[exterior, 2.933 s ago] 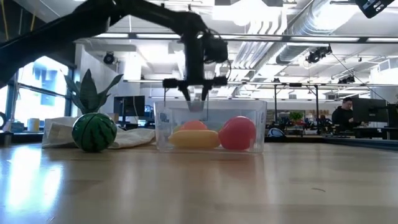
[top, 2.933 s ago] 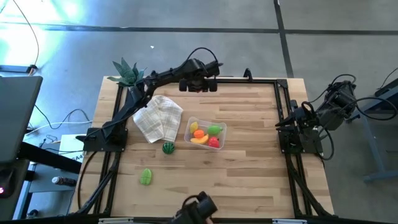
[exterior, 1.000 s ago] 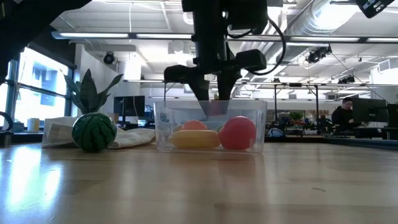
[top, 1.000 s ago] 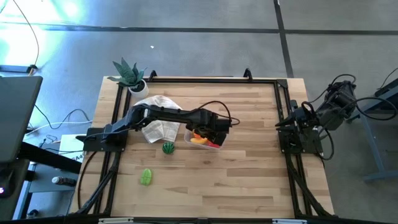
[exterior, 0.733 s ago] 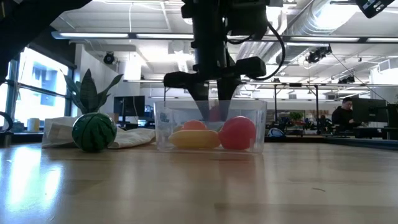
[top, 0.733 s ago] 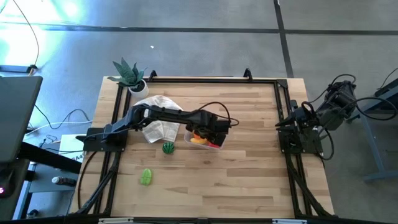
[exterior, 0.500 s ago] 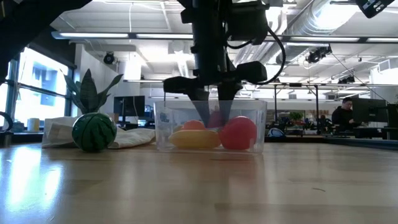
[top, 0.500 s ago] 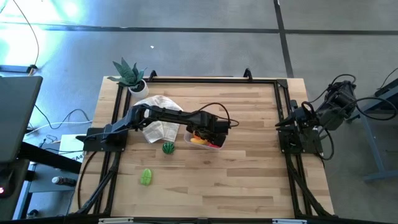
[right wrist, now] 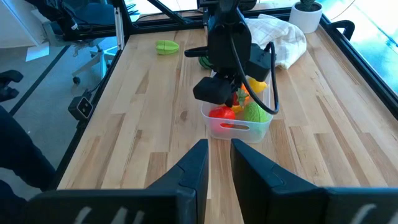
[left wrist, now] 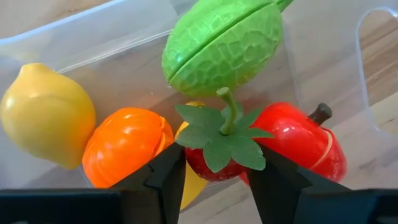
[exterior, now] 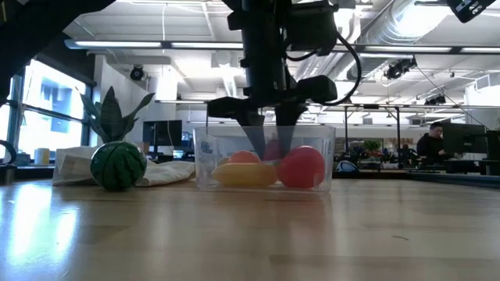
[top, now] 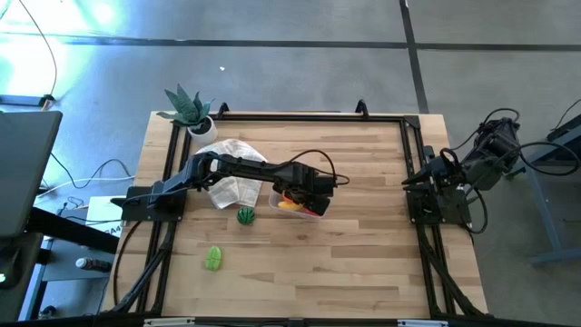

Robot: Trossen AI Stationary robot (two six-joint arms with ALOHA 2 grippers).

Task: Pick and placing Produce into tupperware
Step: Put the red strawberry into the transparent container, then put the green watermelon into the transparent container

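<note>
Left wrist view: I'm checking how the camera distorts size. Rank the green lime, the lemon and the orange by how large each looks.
1. Green lime, clearly largest.
2. Lemon and orange look about alike; differing nearness to the camera leaves their order unsure.

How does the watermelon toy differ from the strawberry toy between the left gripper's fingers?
The watermelon toy rests on the table beside the tupperware; the strawberry toy is held inside it by the left gripper. The watermelon is dark green and striped; the strawberry is red with a green leafy cap.
</note>
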